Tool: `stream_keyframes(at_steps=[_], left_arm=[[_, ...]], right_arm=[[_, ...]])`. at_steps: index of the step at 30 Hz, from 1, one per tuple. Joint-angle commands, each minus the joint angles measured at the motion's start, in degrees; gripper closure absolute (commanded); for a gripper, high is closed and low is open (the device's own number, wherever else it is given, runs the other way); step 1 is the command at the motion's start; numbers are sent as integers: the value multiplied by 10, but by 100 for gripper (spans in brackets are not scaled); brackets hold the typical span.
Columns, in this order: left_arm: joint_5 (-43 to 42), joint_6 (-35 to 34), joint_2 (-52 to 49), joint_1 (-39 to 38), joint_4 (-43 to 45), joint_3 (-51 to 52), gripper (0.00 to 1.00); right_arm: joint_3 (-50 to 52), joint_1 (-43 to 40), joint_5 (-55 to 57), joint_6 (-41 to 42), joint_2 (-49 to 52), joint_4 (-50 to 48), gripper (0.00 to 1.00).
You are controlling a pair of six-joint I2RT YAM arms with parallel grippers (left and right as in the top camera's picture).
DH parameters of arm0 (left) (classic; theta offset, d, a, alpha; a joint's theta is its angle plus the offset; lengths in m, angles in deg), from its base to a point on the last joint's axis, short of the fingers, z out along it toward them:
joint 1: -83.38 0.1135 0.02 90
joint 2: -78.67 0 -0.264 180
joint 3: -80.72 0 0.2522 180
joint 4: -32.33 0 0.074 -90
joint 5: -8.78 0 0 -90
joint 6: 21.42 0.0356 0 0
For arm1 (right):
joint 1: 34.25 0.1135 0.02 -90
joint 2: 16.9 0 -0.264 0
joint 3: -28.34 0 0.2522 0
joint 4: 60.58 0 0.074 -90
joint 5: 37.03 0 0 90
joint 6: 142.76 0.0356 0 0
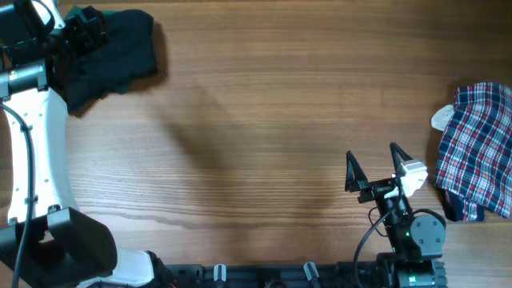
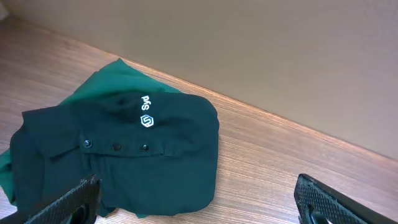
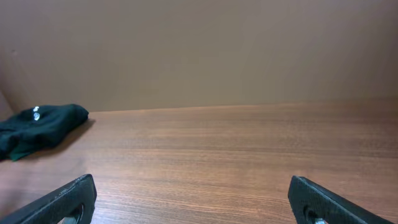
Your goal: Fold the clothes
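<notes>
The left gripper [image 2: 196, 183] is hovering over the dark green polo [image 2: 124, 149], jaws gaping wide. The right gripper [image 1: 372, 152] is also sitting open, near the plaid shirt [image 1: 478, 152].

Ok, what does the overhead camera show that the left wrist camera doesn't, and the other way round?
Only overhead: the red, white and blue checked cloth garment at the brown wooden table's right edge, and the right gripper, open and empty, beside it but apart. Only left wrist: the white logo and small buttons on the crumpled dark green polo shirt's front, plus the plain beige wall behind. Both: that shirt lying on the table.
</notes>
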Motion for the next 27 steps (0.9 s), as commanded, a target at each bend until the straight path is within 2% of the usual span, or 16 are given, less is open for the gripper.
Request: stream_keyframes(at_steps=[1,4,8,13,17,19,20,27], left_arm=[[7,1,24,-8,-10,3,0],[41,2,59,-15,-49,3,0],[43,6,143,-45,-107,24,0],[38,56,289,-132,4,163,0],[35,64,399,-185,80,308,0],[22,64,441,-193,110,369,0],[5,64,484,-193,141,432,0],[-11,63,656,-193,242,645,0]], right_arm=[[1,-1,-9,-10,-7,-2,0],[1,-1,-9,-10,-7,-2,0],[1,-1,-9,-10,-7,-2,0],[1,-1,-9,-10,-7,-2,0],[1,-1,-9,-10,-7,-2,0],[1,-1,-9,-10,-7,-2,0],[1,-1,-9,-10,-7,-2,0],[1,-1,-9,-10,-7,-2,0]])
